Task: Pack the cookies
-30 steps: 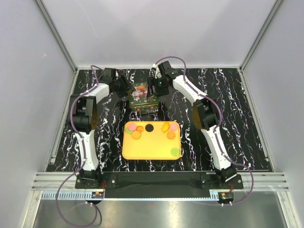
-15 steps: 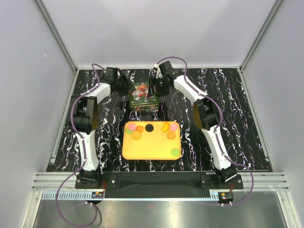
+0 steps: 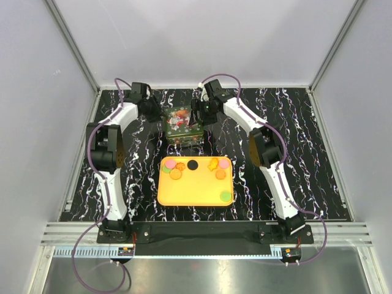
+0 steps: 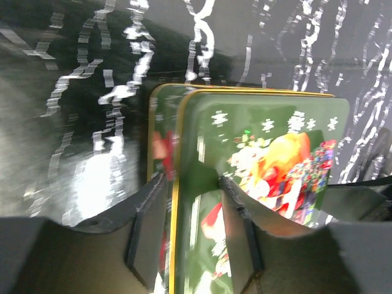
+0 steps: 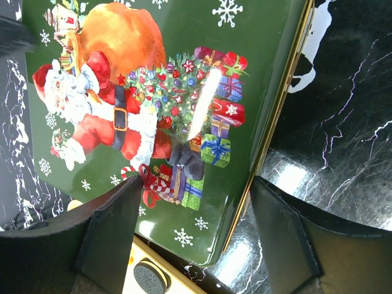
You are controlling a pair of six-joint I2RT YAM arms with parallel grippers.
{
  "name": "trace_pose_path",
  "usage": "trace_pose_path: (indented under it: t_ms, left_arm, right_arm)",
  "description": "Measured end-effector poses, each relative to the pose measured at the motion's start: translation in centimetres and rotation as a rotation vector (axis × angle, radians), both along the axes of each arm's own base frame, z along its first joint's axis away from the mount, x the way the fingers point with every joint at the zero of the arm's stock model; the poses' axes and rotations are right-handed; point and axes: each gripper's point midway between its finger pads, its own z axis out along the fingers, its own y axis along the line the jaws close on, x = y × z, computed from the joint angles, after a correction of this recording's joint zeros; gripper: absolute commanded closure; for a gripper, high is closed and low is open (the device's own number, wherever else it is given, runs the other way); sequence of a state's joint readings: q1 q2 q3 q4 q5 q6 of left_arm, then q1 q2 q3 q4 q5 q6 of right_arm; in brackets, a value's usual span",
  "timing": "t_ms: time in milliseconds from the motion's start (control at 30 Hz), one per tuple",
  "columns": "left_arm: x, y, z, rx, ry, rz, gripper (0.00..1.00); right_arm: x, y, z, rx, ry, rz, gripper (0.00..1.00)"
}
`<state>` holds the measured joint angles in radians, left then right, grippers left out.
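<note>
Left claw [image 4: 193, 226]: pinching tin lid [image 4: 257, 165] edge, newly shifted toward tabletop's far-left corner; right claw [image 5: 196, 236] spread; we log lid-opening.

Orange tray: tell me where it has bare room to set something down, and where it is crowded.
The orange tray is bare across its middle and near half, except for a green cookie by the near right corner. The far edge is crowded: a cluster of cookies at far left, a black cookie mid-edge, more cookies at far right. Beyond it stands the Christmas tin.
</note>
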<state>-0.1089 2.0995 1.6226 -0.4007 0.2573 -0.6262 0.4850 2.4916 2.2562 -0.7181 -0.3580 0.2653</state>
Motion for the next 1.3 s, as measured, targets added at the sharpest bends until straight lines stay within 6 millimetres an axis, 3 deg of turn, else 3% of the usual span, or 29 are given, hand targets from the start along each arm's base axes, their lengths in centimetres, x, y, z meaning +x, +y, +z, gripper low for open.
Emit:
trace_pose_path:
  t_ms: [200, 267, 367, 467, 533, 667, 833, 1300]
  left_arm:
    - [0.0, 1.9, 3.9, -0.003, -0.068, 0.010, 1.00]
    - [0.1, 1.8, 5.7, -0.027, -0.106, 0.001, 1.00]
    - [-0.6, 0.1, 8.7, -0.143, -0.199, -0.033, 1.00]
    - [-2.2, -1.9, 9.7, -0.270, -0.233, -0.071, 1.00]
    - [-3.0, -3.3, 9.4, -0.354, -0.242, -0.099, 1.00]
    - [-4.8, -5.3, 6.8, -0.453, -0.189, -0.126, 1.00]
    - [-6.8, -6.3, 0.6, -0.474, -0.055, -0.106, 1.00]
    - [-6.3, -6.6, 1.0, -0.422, -0.059, -0.131, 1.00]
  right_arm:
    - [0.0, 0.0, 0.0, 0.001, 0.002, -0.001, 0.22]
    - [0.0, 0.0, 0.0, 0.001, 0.002, -0.001, 0.22]
    - [0.0, 0.0, 0.0, 0.001, 0.002, -0.002, 0.23]
    - [0.0, 0.0, 0.0, 0.001, 0.002, -0.002, 0.23]
    - [0.0, 0.0, 0.0, 0.000, 0.002, -0.002, 0.22]
    - [0.0, 0.0, 0.0, 0.001, 0.003, -0.002, 0.22]
    - [0.0, 0.0, 0.0, 0.000, 0.002, -0.003, 0.22]
    - [-0.1, 0.0, -0.1, 0.002, 0.009, -0.006, 0.22]
